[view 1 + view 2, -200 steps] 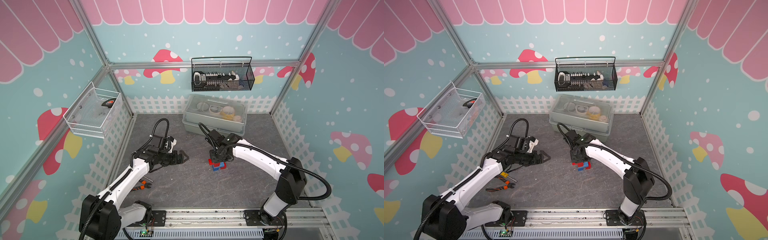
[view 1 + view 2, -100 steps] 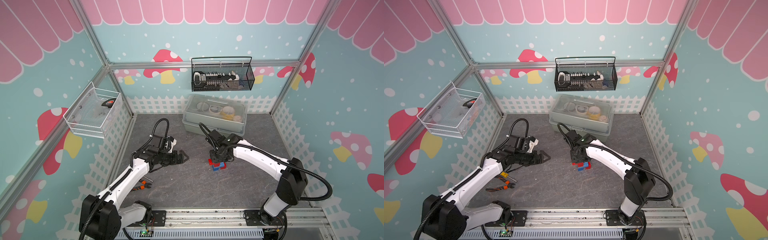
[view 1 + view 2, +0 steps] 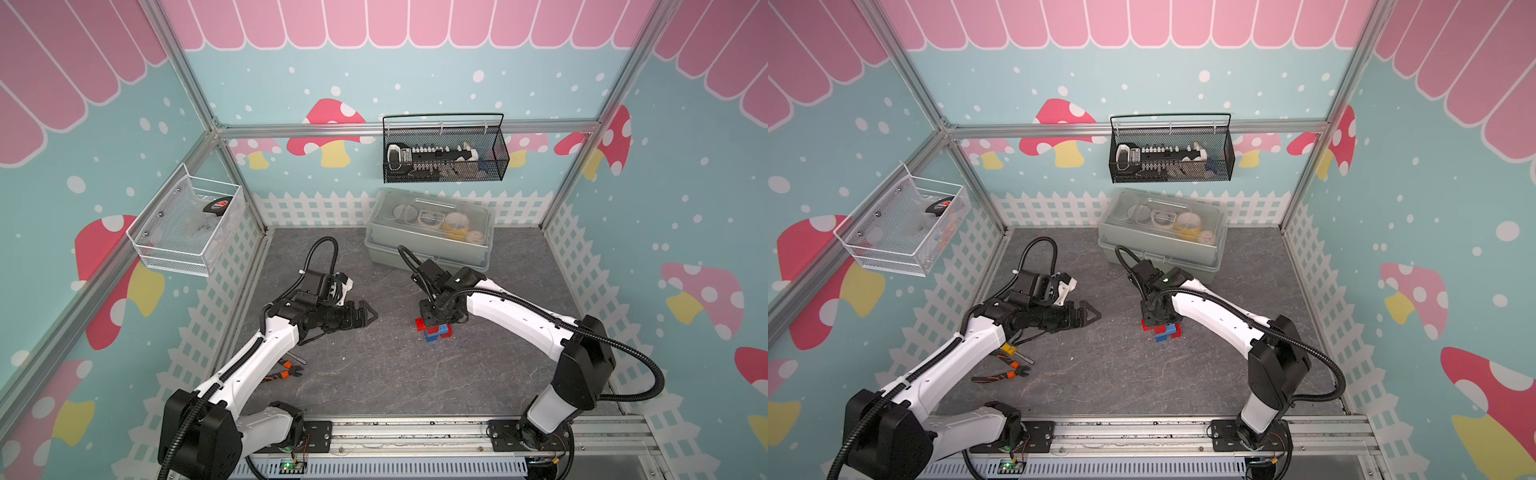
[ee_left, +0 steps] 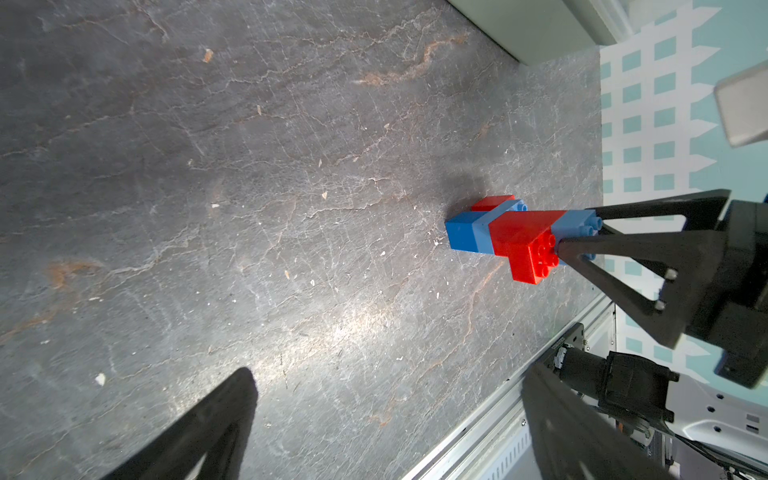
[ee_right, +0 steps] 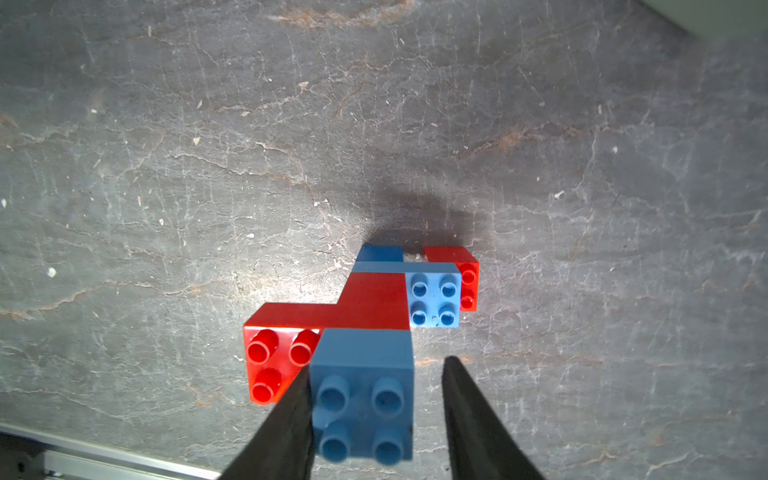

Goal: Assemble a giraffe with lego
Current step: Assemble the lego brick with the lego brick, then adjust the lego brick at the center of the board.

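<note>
Now that the right fingers (image 5: 286,419) have slackened, the pinch they had on the top blue brick (image 5: 361,353) a moment ago is gone. One finger still lies against the brick's side. The other stands off it, with a sliver of grey showing between. I'd call them released, straddling the brick rather than gripping it. The arm itself has hardly shifted; in both top views it hangs over the same spot as before.

The giraffe (image 3: 434,330) stands upright on the surface (image 3: 374,374), about mid-way across it and in front of the clear lidded box (image 3: 428,232), directly under the right wrist. From the wrist views it rests on a blue foot and a red foot, with a pale blue body, a red step and that blue brick on top. It stays up with nothing clamping it.

To my eye that means the last brick has been pressed home and the joint is holding. I can spot no loose lego lying about, so the build looks close to finished. The one worry is the finger still touching, which could tug the top brick askew if the arm lifts crookedly.

The left fingers (image 4: 216,424) are spread wide and empty, aimed at the giraffe from well apart, just as they were. The orange-handled pliers (image 3: 1005,372) lie beside that arm.
</note>
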